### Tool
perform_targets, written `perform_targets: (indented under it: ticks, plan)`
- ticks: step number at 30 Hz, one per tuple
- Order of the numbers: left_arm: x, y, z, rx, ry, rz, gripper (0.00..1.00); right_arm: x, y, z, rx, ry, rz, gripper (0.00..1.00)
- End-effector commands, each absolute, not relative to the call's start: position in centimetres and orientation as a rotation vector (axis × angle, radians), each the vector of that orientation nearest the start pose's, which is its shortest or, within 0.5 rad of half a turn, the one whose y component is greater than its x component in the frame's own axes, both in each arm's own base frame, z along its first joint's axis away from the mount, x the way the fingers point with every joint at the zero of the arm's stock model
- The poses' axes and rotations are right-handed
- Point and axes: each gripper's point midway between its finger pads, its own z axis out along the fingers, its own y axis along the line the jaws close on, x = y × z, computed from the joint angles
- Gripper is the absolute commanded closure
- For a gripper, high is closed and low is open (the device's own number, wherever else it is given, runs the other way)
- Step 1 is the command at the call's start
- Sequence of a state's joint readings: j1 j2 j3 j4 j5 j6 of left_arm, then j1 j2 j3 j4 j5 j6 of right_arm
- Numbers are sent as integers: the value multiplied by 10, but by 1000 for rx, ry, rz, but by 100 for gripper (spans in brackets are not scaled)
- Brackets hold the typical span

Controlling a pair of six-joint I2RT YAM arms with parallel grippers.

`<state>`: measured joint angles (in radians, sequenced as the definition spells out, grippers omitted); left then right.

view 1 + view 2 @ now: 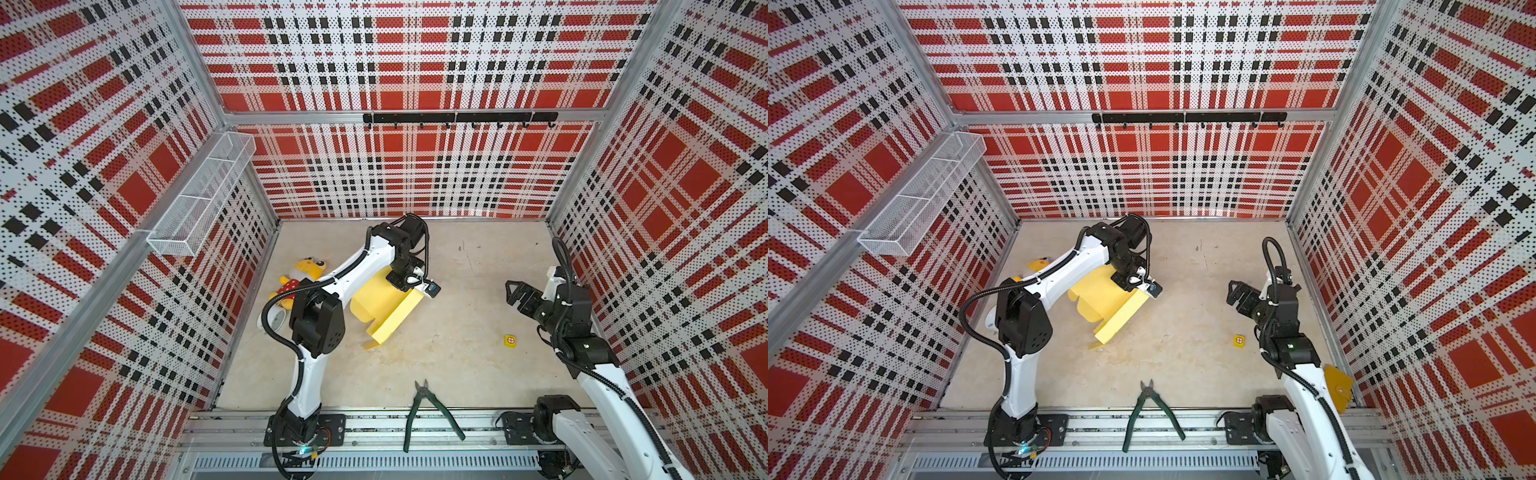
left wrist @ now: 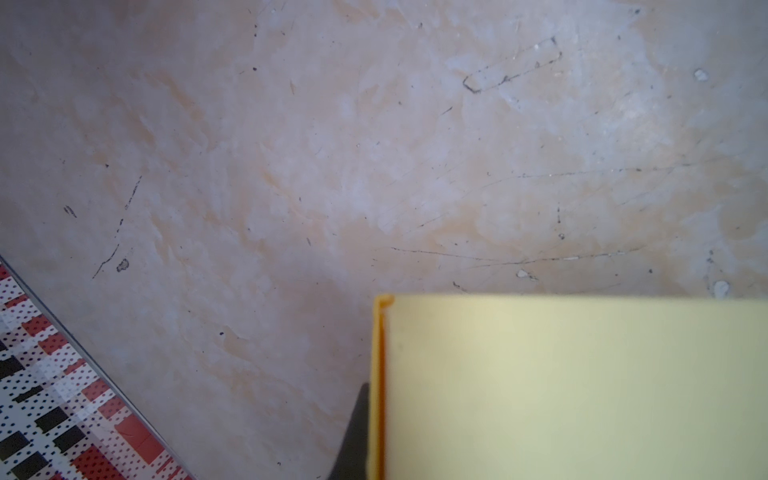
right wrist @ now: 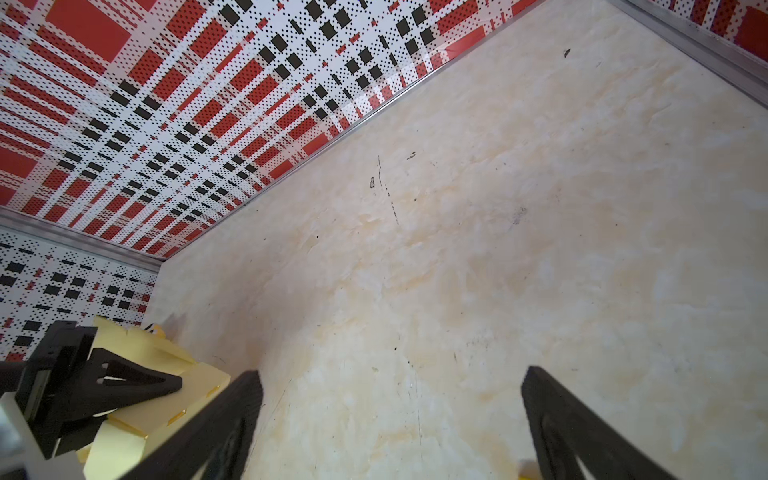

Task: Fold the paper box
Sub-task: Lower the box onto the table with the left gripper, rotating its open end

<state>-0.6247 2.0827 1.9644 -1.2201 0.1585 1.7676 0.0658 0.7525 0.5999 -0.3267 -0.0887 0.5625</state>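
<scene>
Fingers (image 3: 137, 380) of the left gripper (image 1: 419, 291) clamp a raised wall of the paper box (image 1: 374, 299), on the side away from the plush toy (image 1: 307, 268), while the right gripper (image 3: 390, 372) holds its own apart; this card looks light, floppy and crease-prone, best pinched beside folds.

You have red, black and white plaid walls (image 1: 395, 62) on three sides, a beige floor (image 1: 457, 361) (scuffed, mottled), a wire basket (image 1: 203, 191) and a black hook rail (image 1: 457, 117).
</scene>
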Motion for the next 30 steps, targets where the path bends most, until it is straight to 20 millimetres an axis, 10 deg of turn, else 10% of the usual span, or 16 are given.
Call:
perform_targets:
  ticks: [1,12,15,22,30]
  plan:
    - [367,-281,115,-3221,-641,-227,100,291,36,203,464,2022,500,0]
    - [395,-328,61,-3322,-396,-634,95,289,42,191,447,2068,529,0]
    - [396,-335,50,-3324,-383,-704,69,291,44,185,445,2091,534,0]
    - [376,-354,74,-3445,-371,-684,41,295,49,173,425,2159,527,0]
    - [349,-343,99,-3450,-325,-669,34,304,68,170,354,2204,489,0]
